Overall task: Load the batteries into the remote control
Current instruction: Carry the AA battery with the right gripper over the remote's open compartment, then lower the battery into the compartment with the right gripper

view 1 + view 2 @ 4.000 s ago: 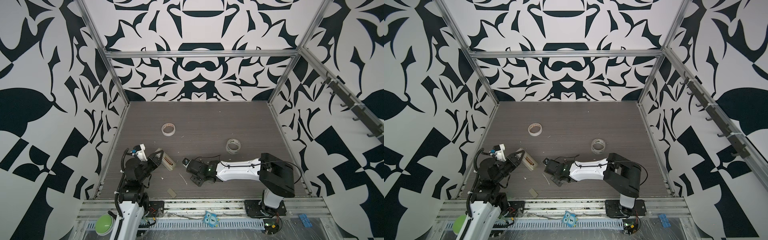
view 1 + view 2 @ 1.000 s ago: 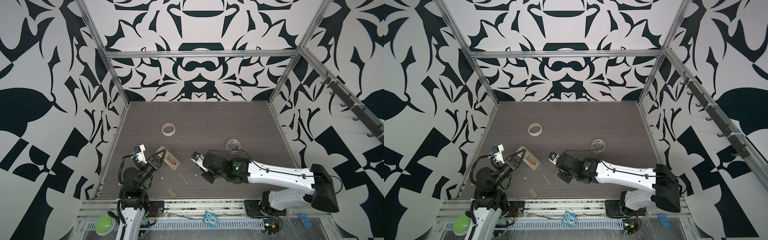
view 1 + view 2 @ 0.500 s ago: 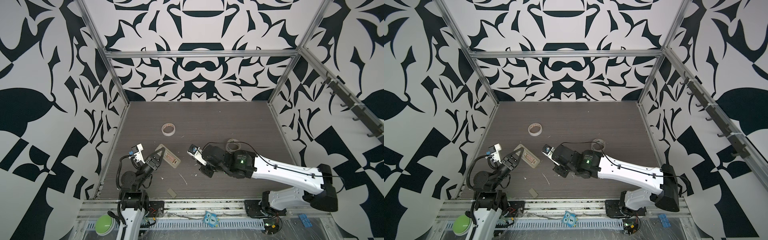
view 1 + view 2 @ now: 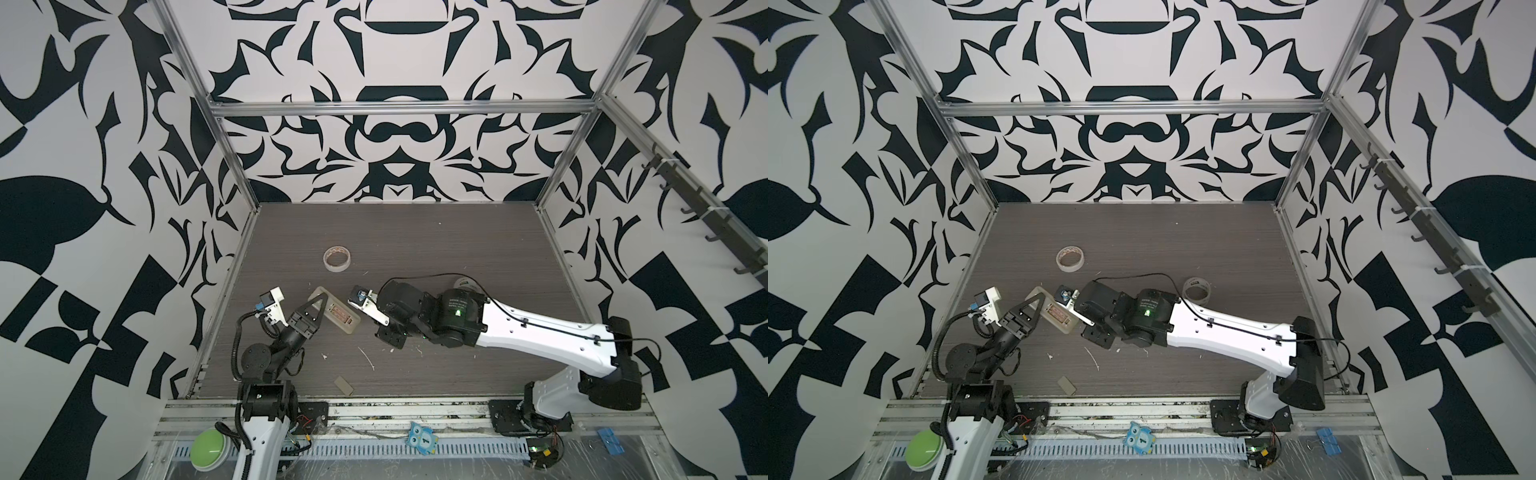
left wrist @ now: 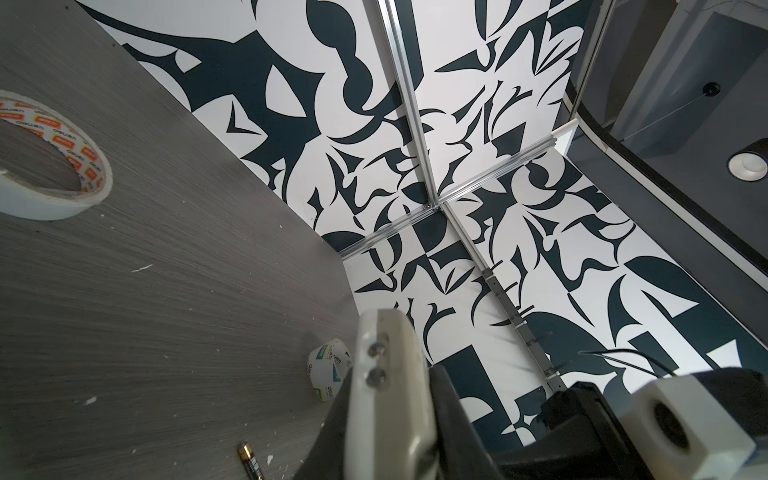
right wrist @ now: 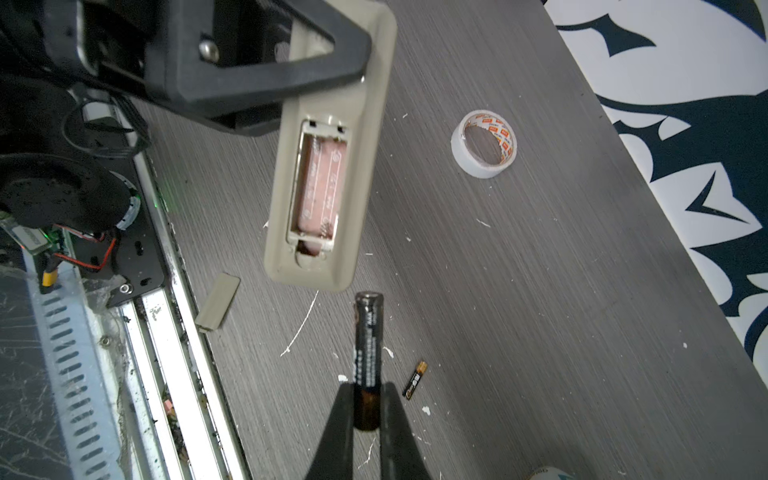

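The beige remote control (image 4: 337, 316) (image 4: 1055, 312) hangs above the table's left side, back up, with my left gripper (image 4: 318, 305) (image 5: 390, 419) shut on its upper half. Its open compartment (image 6: 318, 187) shows a pinkish inside with no cell in it. My right gripper (image 6: 368, 409) (image 4: 388, 334) is shut on one of the batteries (image 6: 368, 340), which points at the remote's lower end, a short gap away. A second of the batteries (image 6: 415, 380) (image 5: 249, 461) lies on the table below.
The loose beige compartment cover (image 4: 344, 385) (image 6: 218, 305) lies near the front edge. One tape roll (image 4: 337, 258) (image 6: 484, 143) sits behind the remote, another tape roll (image 4: 1197, 288) behind the right arm. White scraps (image 4: 368, 359) dot the table. Patterned walls enclose three sides.
My right arm has stretched back and left, carrying its battery toward the remote's lower end. My left gripper has lifted the remote slightly farther back.
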